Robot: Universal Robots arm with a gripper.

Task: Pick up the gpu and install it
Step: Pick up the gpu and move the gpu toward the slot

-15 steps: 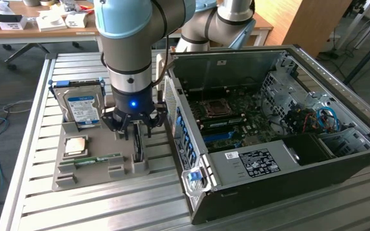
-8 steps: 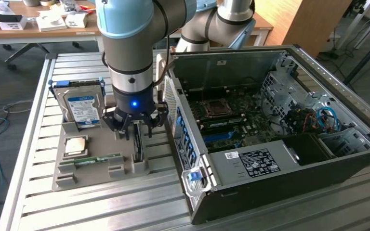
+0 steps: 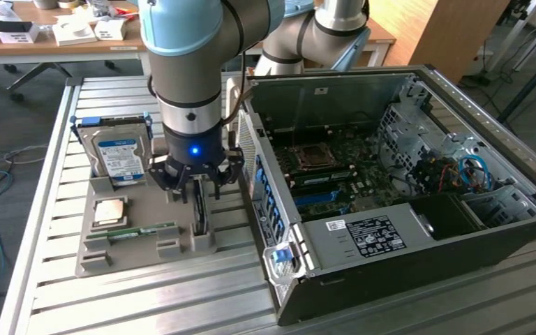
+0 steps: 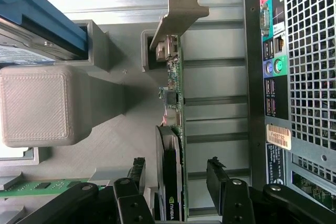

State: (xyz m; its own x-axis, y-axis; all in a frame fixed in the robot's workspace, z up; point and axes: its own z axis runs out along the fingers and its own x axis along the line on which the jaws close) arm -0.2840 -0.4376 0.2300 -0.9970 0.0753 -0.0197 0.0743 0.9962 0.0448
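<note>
Over the grey holder (image 3: 147, 246) on the slatted table (image 3: 109, 301), the gripper (image 3: 196, 183) hangs low at the gpu (image 3: 200, 209). Jaws spread, fingers (image 4: 137, 170) flanking the card; no contact evident. The gpu stands on edge in its slot, metal bracket (image 4: 181, 11) at the end away from the fingers, beside the open computer case (image 3: 417, 234). Hard drive (image 3: 119, 155) upright nearby; memory stick (image 3: 142, 231) stands on its long edge.

1. The gpu (image 3: 200, 209) is a thin dark-green card with a pale metal bracket (image 4: 181, 11) at one end.
2. It stands upright on its long edge, slotted in a grey holder (image 3: 147, 250).
3. In the exterior view, it sits at nine o'clock from the computer case (image 3: 361, 279).
</note>
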